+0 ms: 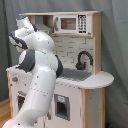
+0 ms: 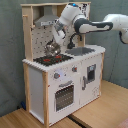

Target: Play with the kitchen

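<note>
- Here, nearest in the second exterior view, the kitchen (image 2: 65, 75) stands on a wooden floor (image 2: 95, 115), its white front carrying an oven door (image 2: 64, 95) and a smaller door (image 2: 90, 74) toward the second exterior view's right.
- On top, the black stovetop (image 2: 52, 59) shows red burners, with the grey sink (image 2: 80, 51) just beside it on the second exterior view's right.
- A silvery pot (image 2: 52, 48) shows at the back of the stovetop, in front of the pegboard (image 2: 42, 37).
- The gripper (image 2: 56, 42) hangs right at the pot; whether its fingers are apart or clamped cannot be told.
- In the first exterior view, the white arm (image 1: 37, 75) fills the foreground, covering the stove side.
- Behind it, the black faucet (image 1: 84, 58) rises over the sink, and the microwave (image 1: 72, 23) sits on the upper shelf.
- Farthest, a grey curtain (image 1: 114, 45) hangs behind.
</note>
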Action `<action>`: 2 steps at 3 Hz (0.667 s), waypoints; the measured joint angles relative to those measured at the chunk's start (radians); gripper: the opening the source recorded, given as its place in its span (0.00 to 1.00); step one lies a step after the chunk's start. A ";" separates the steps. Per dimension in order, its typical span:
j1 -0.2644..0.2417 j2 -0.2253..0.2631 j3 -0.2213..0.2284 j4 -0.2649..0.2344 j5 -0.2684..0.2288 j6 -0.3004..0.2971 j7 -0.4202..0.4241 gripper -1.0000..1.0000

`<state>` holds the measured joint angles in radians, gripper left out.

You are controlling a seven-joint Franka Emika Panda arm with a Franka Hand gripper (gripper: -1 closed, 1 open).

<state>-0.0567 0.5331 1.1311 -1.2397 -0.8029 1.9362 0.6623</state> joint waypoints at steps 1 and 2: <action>0.080 0.040 -0.066 0.072 -0.015 -0.025 -0.022 0.00; 0.147 0.077 -0.121 0.139 -0.032 -0.066 -0.035 0.00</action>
<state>0.0902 0.6100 1.0098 -1.1004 -0.8345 1.8702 0.6269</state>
